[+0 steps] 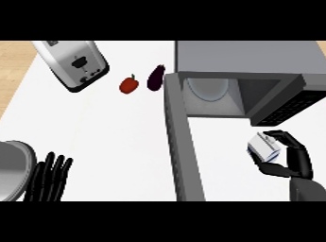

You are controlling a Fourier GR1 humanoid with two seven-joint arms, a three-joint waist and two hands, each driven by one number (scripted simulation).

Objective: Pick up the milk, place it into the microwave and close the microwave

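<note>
A small white and blue milk carton (pixel 263 147) is held in my right hand (pixel 292 160), whose fingers and thumb curl round it, at the right of the counter. It sits just in front of the microwave's control panel. The grey microwave (pixel 249 59) stands at the back right with its cavity (pixel 214 97) showing and a round glass plate (pixel 207 89) inside. Its door (pixel 183 146) is swung wide open, reaching toward me left of the carton. My left hand (pixel 50 176) rests at the lower left with straight fingers pointing up.
A silver toaster (pixel 74 64) lies at the back left. A red pepper (pixel 128 84) and a dark eggplant (pixel 155 77) sit beside the microwave's left side. A round metal pot (pixel 5 168) shows at the lower left edge next to my left hand.
</note>
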